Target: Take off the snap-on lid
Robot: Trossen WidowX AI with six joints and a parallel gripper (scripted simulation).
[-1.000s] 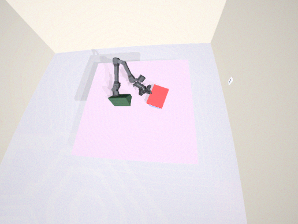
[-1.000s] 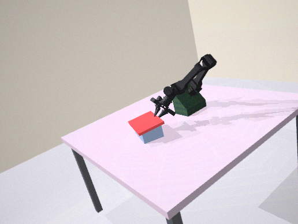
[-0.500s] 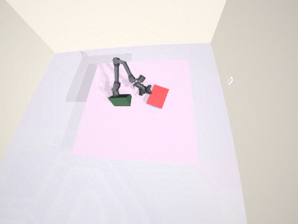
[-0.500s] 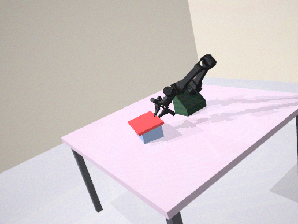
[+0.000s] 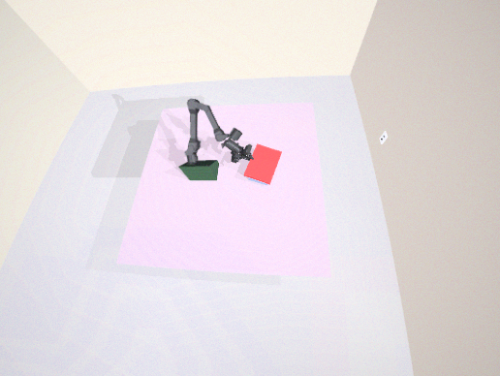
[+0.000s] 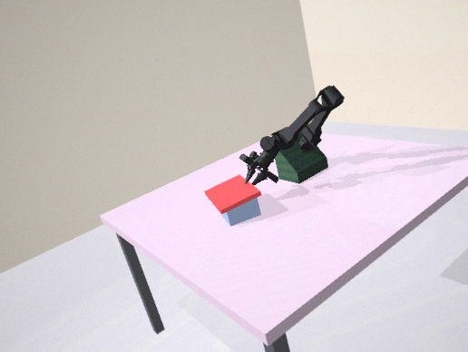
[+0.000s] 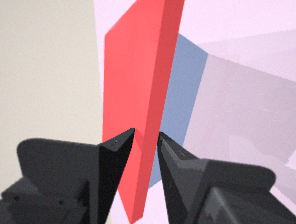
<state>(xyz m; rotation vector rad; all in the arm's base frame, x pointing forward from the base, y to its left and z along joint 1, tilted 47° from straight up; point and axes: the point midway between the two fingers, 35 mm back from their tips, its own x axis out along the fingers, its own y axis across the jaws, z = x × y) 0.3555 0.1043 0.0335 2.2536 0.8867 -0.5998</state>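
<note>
A flat red lid (image 5: 263, 164) (image 6: 232, 193) (image 7: 137, 100) lies tilted over a pale blue storage box (image 6: 243, 212) (image 7: 181, 95) (image 5: 259, 181) on the pink table (image 6: 317, 236). The lid's edge nearest the arm is raised, and its far side still rests on the box. My gripper (image 5: 246, 153) (image 6: 255, 179) (image 7: 146, 133) is shut on that raised edge. In the wrist view the two dark fingers pinch the lid's thin rim, and the blue box wall shows beside it.
The arm's dark green base (image 5: 200, 171) (image 6: 301, 164) stands on the table just behind the box. The table's edges (image 6: 181, 277) drop to a grey floor (image 5: 63, 310). Beige walls surround the room.
</note>
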